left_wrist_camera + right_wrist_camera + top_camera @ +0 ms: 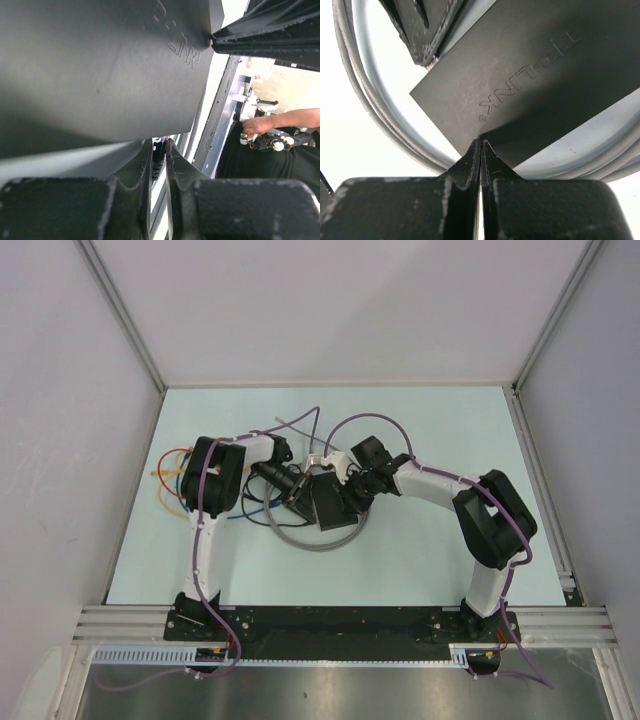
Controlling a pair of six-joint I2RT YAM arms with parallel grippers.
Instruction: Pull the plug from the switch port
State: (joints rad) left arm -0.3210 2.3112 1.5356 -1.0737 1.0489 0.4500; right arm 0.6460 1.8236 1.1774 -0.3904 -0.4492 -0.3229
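Note:
The switch [328, 505] is a flat matte-black box lying inside a grey cable coil [318, 540] at mid-table. It fills the upper left of the left wrist view [100, 70] and shows its embossed logo in the right wrist view [535, 80]. My left gripper [159, 150] is at the switch's left end, nearly shut on a black ribbed plug boot [158, 159] between its fingers. Whether the plug sits in the port is hidden. My right gripper [481, 142] is shut and empty, with its tips pressed against the switch's edge. In the top view the left gripper [292, 487] and right gripper [347, 496] flank the switch.
Red, orange and blue cables [175, 485] lie at the table's left, behind the left arm. The grey coil [365, 100] loops closely around the switch. Metal frame rails [540, 470] border the table. A person's arm [285, 120] shows beyond the table.

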